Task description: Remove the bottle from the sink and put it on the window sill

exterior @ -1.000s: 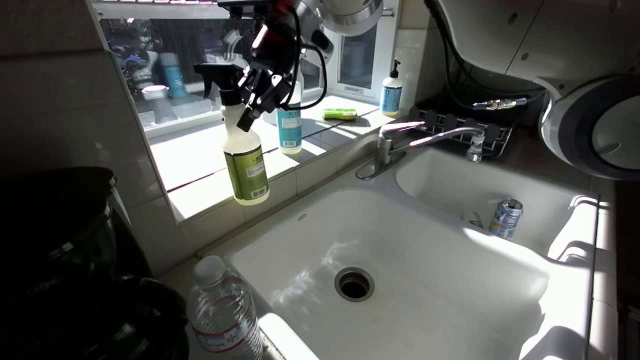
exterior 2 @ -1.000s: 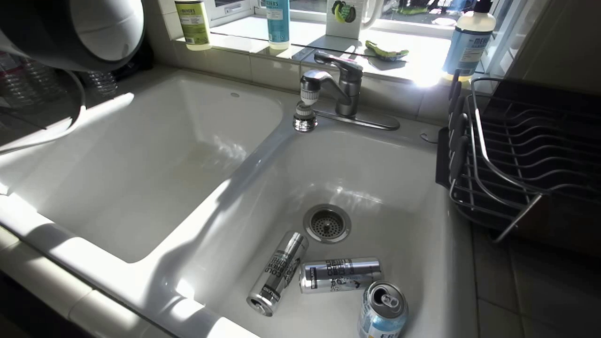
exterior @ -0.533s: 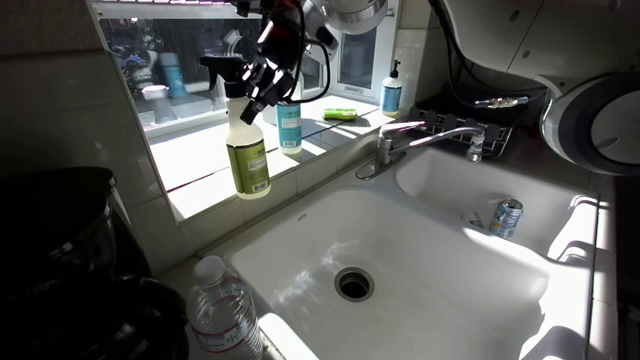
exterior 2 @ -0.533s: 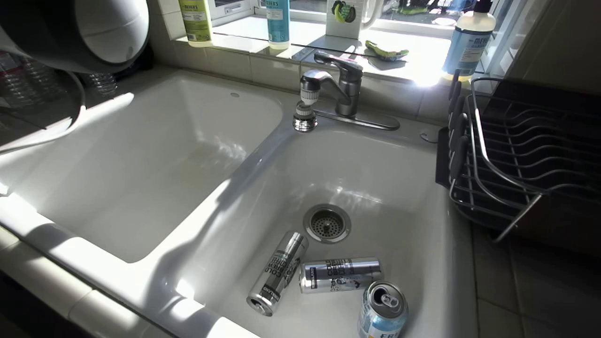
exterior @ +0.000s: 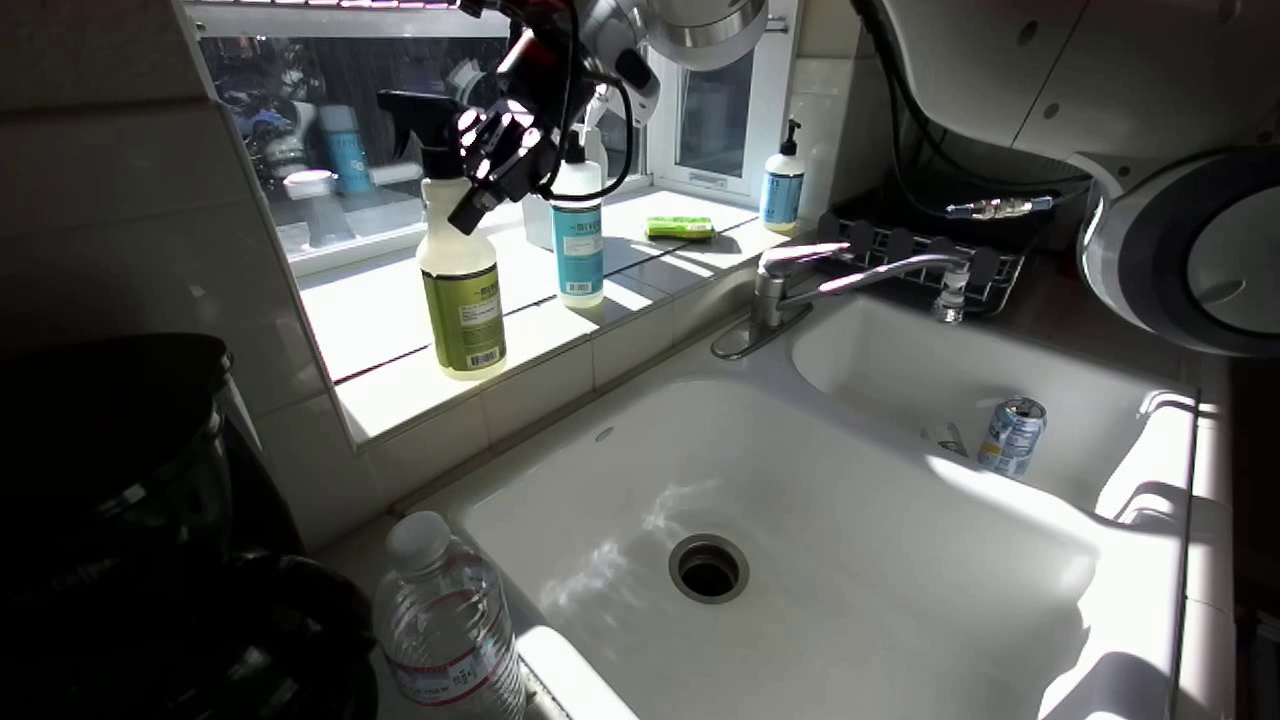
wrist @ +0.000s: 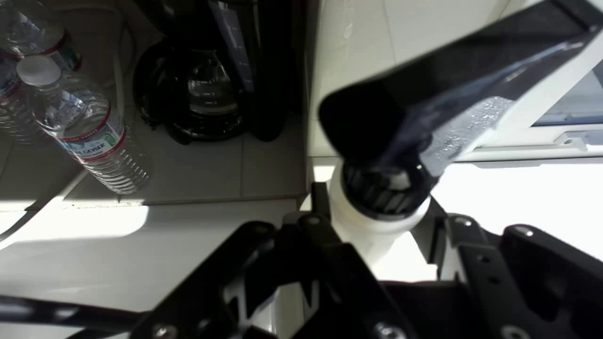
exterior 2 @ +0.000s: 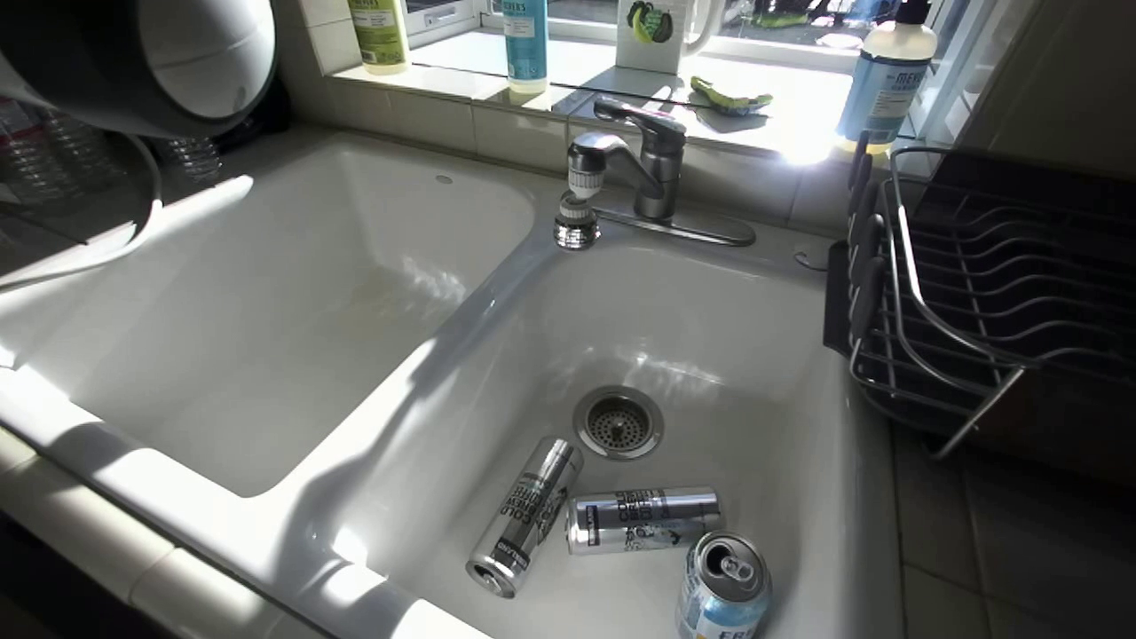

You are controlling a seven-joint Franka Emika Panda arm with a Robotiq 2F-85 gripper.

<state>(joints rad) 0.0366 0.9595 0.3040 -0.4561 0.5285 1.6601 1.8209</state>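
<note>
Over the left end of the window sill (exterior: 390,397), upper left of the frame in an exterior view: the trigger spray bottle (exterior: 462,285), about upright, above and beyond the white sink (exterior: 850,610). Tall, with a black trigger head pointing left, a cloudy white shoulder, and an olive-green label bearing a paler panel and a barcode; pale yellow liquid at the foot, below the label. Cannot tell whether resting on the sill or just above. Cut off by the top border at upper left in an exterior view: the same spray bottle (exterior 2: 380,40), with only label and foot in sight.

Pinching the neck just below the ribbed black collar: the gripper (wrist: 377,202), right of centre in the wrist view, one finger on each side.

Compared with half a second ago, for the spray bottle (exterior: 462,285): shifted left and slightly up in an exterior view, foot now against the sunlit sill instead of the tiled face (exterior: 540,392) below. Uncovered since then: the black top of the teal-labelled bottle (exterior: 580,250), earlier behind the gripper.
</note>
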